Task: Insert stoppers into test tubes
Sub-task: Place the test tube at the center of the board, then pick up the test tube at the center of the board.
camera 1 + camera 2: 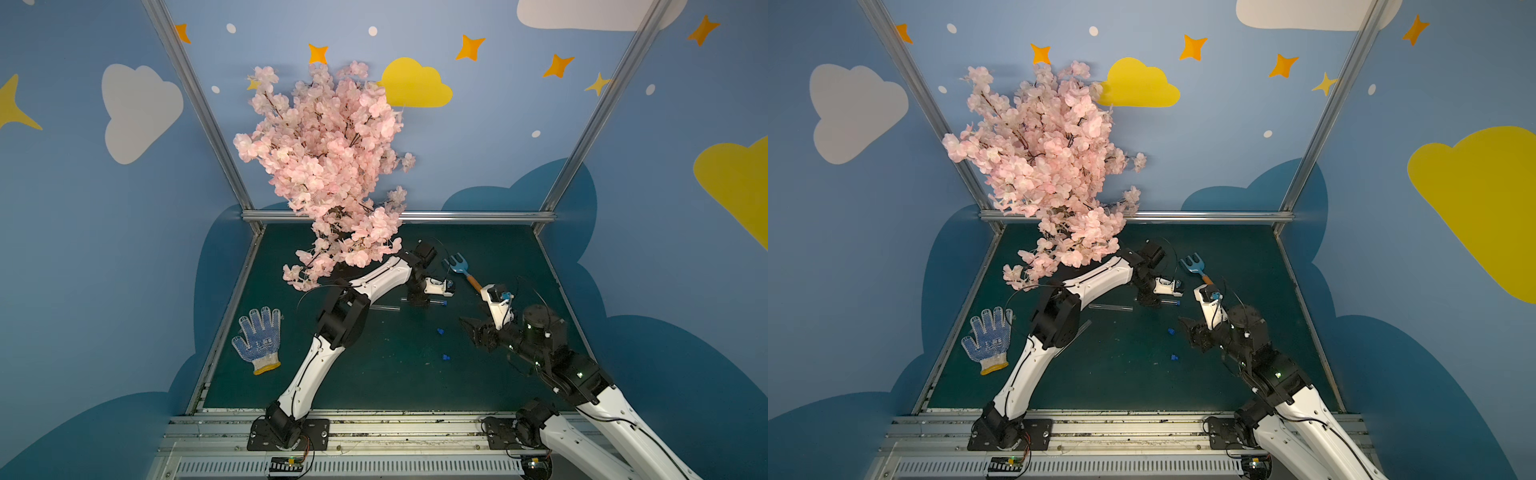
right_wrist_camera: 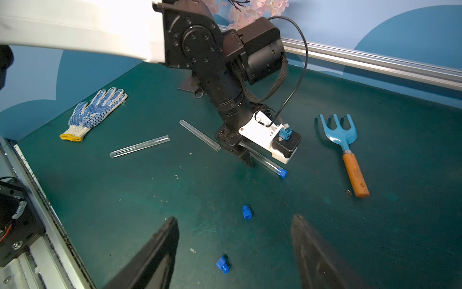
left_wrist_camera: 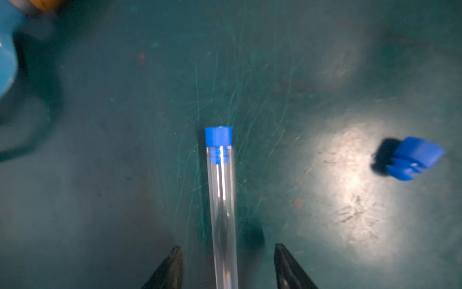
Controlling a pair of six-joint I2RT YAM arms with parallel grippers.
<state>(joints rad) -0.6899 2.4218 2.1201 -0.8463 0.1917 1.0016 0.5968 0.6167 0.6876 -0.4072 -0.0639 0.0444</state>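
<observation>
Blue walls painted with clouds and stars box in a dark green counter [image 1: 374, 382], and a pink blossom tree [image 1: 328, 166] stands at the back.

I've got my left gripper [image 3: 228, 250] low over the counter with its jaws parted. One black finger sits on each side of a clear stoppered tube [image 3: 222, 212] that lies flat on the mat. I can see a gap on both sides, so nothing is clamped. A blue seated stopper [image 3: 218, 136] fills the tube's mouth, and its ribbed part shows through the clear wall. In the right wrist view that capped end pokes out past the gripper, pointing toward the toy rake [image 2: 341, 136], which lies well apart.

My right gripper [image 2: 235, 222] hangs above the counter, jaws wide apart and empty. A loose stopper [image 2: 247, 212] lies on its side on the mat just ahead of it. A second loose stopper [image 2: 222, 264] shows between its two fingers, closer in. In both top views they're small blue specks between the arms.

One empty tube [image 2: 140, 146] lies toward the dotted work glove [image 2: 95, 112]. A second empty tube [image 2: 200, 135] has its open end right beside the left gripper's body.
</observation>
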